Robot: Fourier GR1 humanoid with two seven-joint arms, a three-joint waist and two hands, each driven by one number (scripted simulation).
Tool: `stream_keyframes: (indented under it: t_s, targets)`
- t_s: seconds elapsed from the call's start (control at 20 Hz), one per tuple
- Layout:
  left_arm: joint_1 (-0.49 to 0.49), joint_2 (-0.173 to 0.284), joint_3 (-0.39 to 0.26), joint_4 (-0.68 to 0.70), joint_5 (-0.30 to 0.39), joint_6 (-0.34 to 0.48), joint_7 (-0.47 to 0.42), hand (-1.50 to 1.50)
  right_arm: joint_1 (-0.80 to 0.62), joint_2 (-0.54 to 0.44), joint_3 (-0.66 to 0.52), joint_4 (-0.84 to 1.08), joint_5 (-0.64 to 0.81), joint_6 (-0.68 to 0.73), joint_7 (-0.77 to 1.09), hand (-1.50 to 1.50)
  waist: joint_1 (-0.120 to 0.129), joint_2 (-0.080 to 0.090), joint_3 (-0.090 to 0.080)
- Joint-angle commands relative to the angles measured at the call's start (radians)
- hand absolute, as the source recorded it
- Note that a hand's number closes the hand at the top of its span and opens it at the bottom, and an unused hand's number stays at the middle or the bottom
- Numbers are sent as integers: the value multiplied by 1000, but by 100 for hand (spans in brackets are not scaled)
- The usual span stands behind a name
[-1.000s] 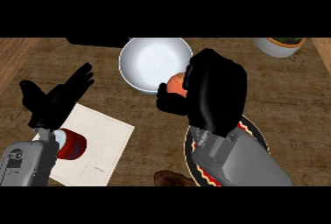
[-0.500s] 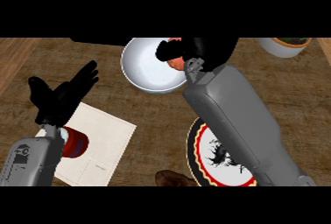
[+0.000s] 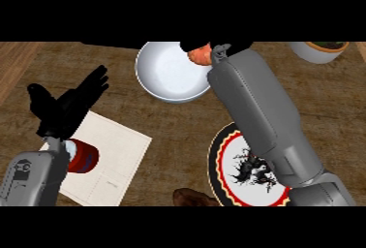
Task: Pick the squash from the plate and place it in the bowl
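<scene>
One squash point(image 3: 199, 56), one bowl point(image 3: 172, 72), one plate point(image 3: 247, 169), two hands

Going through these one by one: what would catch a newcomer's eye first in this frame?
The long grey right forearm cutting up the view's right side, its black right hand curled round the orange squash at the white bowl's far right rim. Below it lies the red-rimmed plate, now without the squash. At left, the open left hand rests above a white sheet.
</scene>
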Motion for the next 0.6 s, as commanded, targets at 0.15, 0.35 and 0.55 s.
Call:
stream_keyframes:
  t_s: [0.15, 0.35, 0.55]
  targets:
    - [-26, -3, 2, 0, 7, 1, 11, 0, 0, 8, -167, 158, -131, -315, -22, 150, 11, 14, 3]
    - [-5, 10, 4, -8, 7, -17, -9, 0, -19, 8, -240, 214, -195, -459, -102, -150, 29, 13, 3]
    - [-29, -7, -9, 11, -1, -8, -7, 0, -38, 8, -259, 289, -208, -570, -239, -150, 24, 22, 3]
